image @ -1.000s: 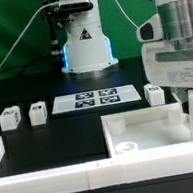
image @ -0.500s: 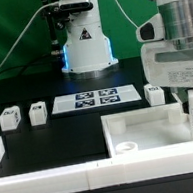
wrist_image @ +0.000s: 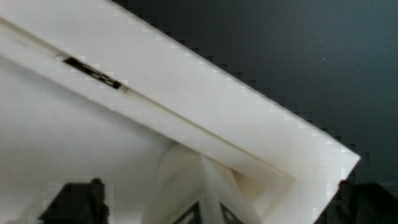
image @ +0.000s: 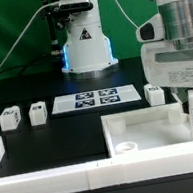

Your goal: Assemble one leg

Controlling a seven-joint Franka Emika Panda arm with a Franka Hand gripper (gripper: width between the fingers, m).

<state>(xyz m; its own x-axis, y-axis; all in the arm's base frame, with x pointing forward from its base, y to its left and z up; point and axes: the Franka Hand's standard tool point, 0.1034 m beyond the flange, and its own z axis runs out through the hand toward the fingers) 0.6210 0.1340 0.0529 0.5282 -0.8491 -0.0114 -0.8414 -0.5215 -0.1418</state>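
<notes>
While the gripper [image: 192, 98] hung over the tabletop part [image: 141, 136], jaws spread and empty — the next move called for fetching a leg [image: 156, 94].

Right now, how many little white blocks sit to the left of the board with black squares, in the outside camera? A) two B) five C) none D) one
A: two small blocks stand side by side on the dark table, on the exterior view's left of the marker board.
</notes>
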